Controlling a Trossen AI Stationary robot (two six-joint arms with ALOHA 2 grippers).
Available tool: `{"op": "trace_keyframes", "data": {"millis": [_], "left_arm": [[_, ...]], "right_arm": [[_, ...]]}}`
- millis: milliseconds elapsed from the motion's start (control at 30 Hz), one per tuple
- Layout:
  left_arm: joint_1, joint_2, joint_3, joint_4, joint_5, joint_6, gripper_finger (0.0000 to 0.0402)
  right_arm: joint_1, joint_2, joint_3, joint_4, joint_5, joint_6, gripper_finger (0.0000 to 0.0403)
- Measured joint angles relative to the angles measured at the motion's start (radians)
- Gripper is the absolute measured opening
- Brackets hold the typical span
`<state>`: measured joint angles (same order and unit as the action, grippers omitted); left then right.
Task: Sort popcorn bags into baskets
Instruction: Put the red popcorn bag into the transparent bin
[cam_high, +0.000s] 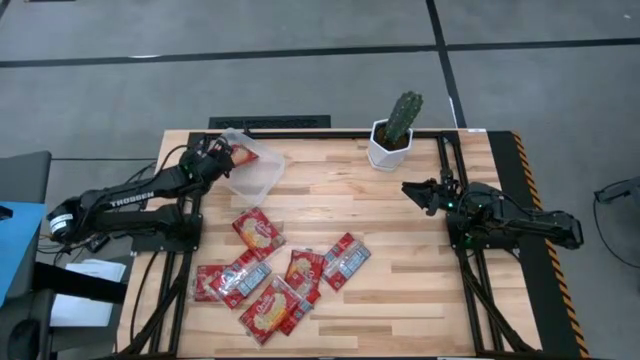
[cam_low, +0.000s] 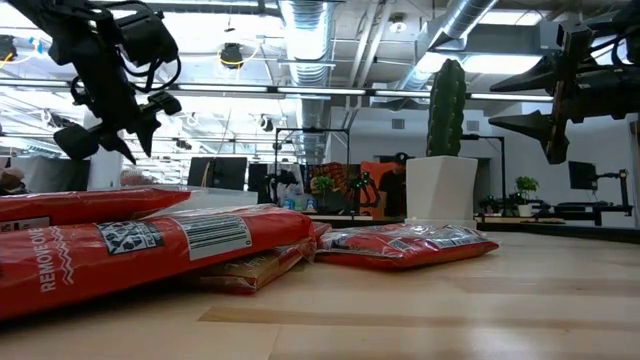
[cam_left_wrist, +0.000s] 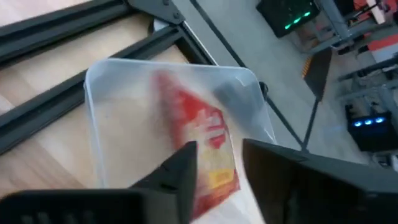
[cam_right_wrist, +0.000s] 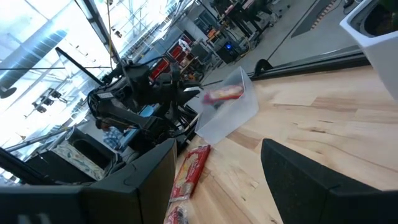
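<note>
Seen from directly overhead, the whole wooden table (cam_high: 400, 250) is in the high view. The low camera sits at tabletop level, close behind the popcorn bags (cam_low: 150, 245), facing the room. The left wrist camera looks closely down into the clear tray (cam_left_wrist: 124, 124); the right wrist camera looks across the table at that same tray (cam_right_wrist: 233, 112).

The left arm reaches to the far-left corner of the worktop (cam_high: 400, 300), its tool (cam_high: 222, 152) there with fingers (cam_left_wrist: 180, 171) parted — gap visible between them. The right arm waits over the worktop's right side — tool (cam_high: 418, 192) open.
</note>
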<state>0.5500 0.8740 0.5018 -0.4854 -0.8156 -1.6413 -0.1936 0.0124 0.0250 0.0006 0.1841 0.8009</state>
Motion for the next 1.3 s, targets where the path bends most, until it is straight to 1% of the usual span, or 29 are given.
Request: {"op": "trace_keyframes", "data": {"millis": [100, 200, 267, 300, 333, 400, 467, 533, 567, 633, 667, 767, 833, 900, 1000, 1100, 1167, 1200, 1300], "left_arm": [[0.029, 0.0, 0.0, 0.004, 0.057, 0.047, 0.0177], [0.054, 0.0, 0.0, 0.038, 0.127, 0.145, 0.022], [0.072, -0.009, -0.001, 0.091, 0.206, 0.216, 0.0244], [0.078, -0.016, -0.001, 0.141, 0.254, 0.28, 0.0253], [0.081, -0.02, -0.001, 0.2, 0.316, 0.364, 0.026], [0.084, -0.033, -0.001, 0.298, 0.486, 0.525, 0.0269], [0.085, -0.046, 0.013, 0.311, 0.669, 0.601, 0.0271], [0.072, -0.047, 0.044, 0.248, 0.828, 0.641, 0.027], [0.057, -0.045, 0.059, 0.198, 0.885, 0.651, 0.0269], [0.0, -0.042, 0.079, 0.091, 0.965, 0.669, 0.0266], [-0.036, -0.041, 0.086, 0.051, 0.982, 0.668, 0.0266], [-0.17, -0.042, 0.095, -0.01, 0.972, 0.589, 0.0266], [-0.266, -0.042, 0.095, -0.057, 0.936, 0.492, 0.0267], [-0.364, -0.042, 0.095, -0.108, 0.88, 0.356, 0.0267], [-0.516, -0.042, 0.095, -0.184, 0.737, 0.119, 0.0268], [-0.661, -0.042, 0.095, -0.231, 0.538, -0.122, 0.0268], [-0.739, -0.033, 0.095, -0.259, 0.432, -0.265, 0.0268], [-0.769, -0.026, 0.095, -0.282, 0.403, -0.315, 0.0268], [-0.837, 0.0, 0.092, -0.328, 0.401, -0.399, 0.0268]], "right_arm": [[0.0, 0.0, 0.0, 0.0, 0.0, 0.0, 0.026], [0.0, 0.0, 0.0, 0.0, 0.0, 0.0, 0.026], [0.0, 0.0, 0.0, 0.0, 0.0, 0.0, 0.026], [0.0, 0.0, 0.0, 0.0, 0.0, 0.0, 0.026], [0.0, 0.0, 0.0, 0.0, 0.0, 0.0, 0.026], [0.0, 0.0, 0.0, 0.0, 0.0, 0.001, 0.026], [0.0, 0.0, 0.0, 0.0, 0.0, 0.001, 0.026], [0.0, 0.0, 0.0, 0.0, 0.0, 0.001, 0.026], [0.0, 0.0, 0.0, 0.0, 0.0, 0.001, 0.026], [0.0, 0.0, 0.0, 0.0, -0.001, 0.001, 0.026], [0.0, 0.0, 0.0, 0.0, 0.0, 0.001, 0.026], [0.0, 0.0, 0.0, 0.0, -0.001, 0.001, 0.026], [0.0, 0.0, 0.0, 0.0, -0.001, 0.002, 0.026], [0.0, 0.0, 0.0, 0.0, -0.001, 0.002, 0.026], [0.0, 0.0, 0.0, 0.0, -0.001, 0.003, 0.026], [0.001, 0.0, 0.0, 0.0, -0.003, 0.003, 0.026], [0.001, 0.0, 0.0, 0.0, -0.003, 0.003, 0.026], [0.001, 0.0, 0.0, 0.0, -0.003, 0.003, 0.026], [0.001, 0.0, 0.0, 0.0, -0.003, 0.002, 0.026]]}}
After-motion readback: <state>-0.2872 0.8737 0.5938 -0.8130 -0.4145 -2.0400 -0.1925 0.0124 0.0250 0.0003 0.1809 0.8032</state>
